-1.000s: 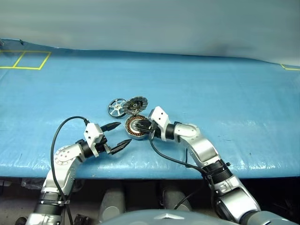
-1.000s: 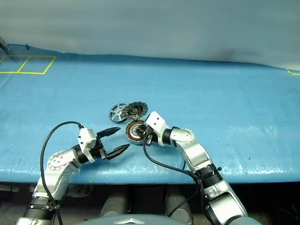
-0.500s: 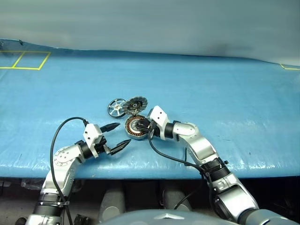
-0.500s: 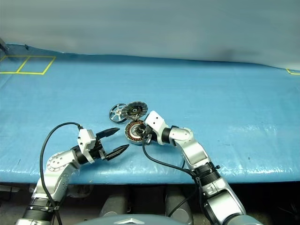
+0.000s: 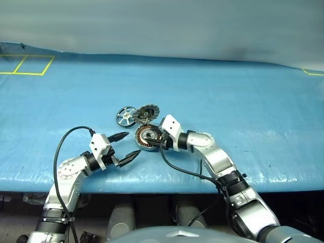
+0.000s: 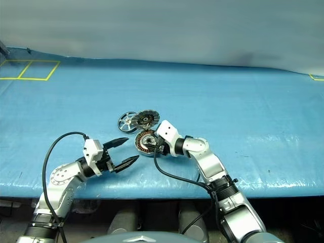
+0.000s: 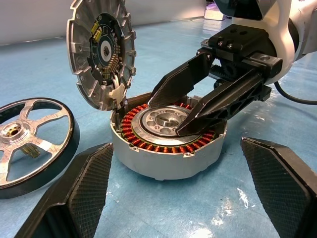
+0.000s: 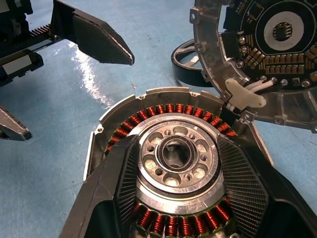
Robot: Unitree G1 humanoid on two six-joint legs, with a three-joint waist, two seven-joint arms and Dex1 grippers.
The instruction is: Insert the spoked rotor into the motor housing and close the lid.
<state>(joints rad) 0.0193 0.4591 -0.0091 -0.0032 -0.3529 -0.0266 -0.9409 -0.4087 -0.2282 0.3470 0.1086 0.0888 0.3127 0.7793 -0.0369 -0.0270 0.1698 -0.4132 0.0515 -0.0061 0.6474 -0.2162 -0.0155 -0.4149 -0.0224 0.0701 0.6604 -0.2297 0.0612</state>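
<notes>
Right gripper: fingers parted over the motor housing, gripping nothing.
Left gripper: wide open, empty.
Risk: lifting fingers could snag copper windings or knock the upright lid; spoked rotor lies uninserted.

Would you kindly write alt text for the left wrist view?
The right gripper, fingers apart, reaches over the silver centre of the motor housing on the blue table. The lid stands open behind the housing, the spoked rotor lies flat beside it.

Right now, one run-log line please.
rotor: on table, not inserted | lid: open | right end effector: over housing | left end effector: open, empty
</notes>
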